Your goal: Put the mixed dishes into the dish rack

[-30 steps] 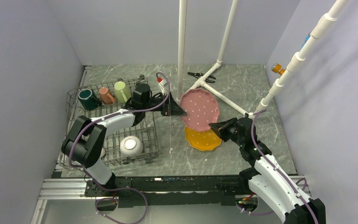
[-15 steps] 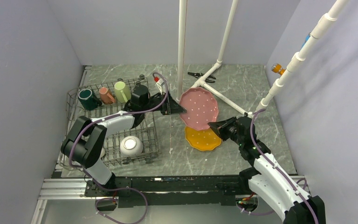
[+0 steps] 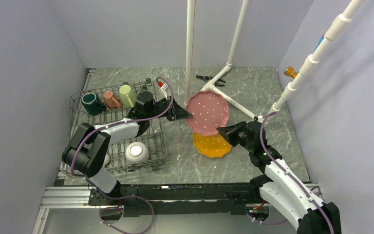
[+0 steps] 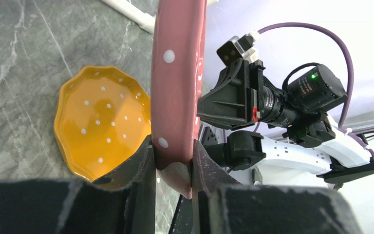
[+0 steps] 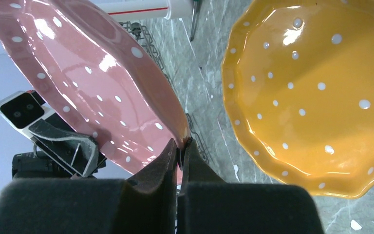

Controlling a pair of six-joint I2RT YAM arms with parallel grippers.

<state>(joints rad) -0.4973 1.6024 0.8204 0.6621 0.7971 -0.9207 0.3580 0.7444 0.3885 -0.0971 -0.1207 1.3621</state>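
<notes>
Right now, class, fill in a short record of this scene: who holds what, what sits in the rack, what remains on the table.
Held: pink dotted plate, pinched at opposite rims by left fingers and right fingers
Dish rack: dark green mug, salmon mug, light green mug, upturned white-bottomed bowl
Table: yellow-orange plate, lying flat

The pink dotted plate hangs tilted; yellow-orange plate lies flat nearby; mugs seemingly in rack.

R fingers pinch pink plate rim; yellow-orange plate on table
</notes>
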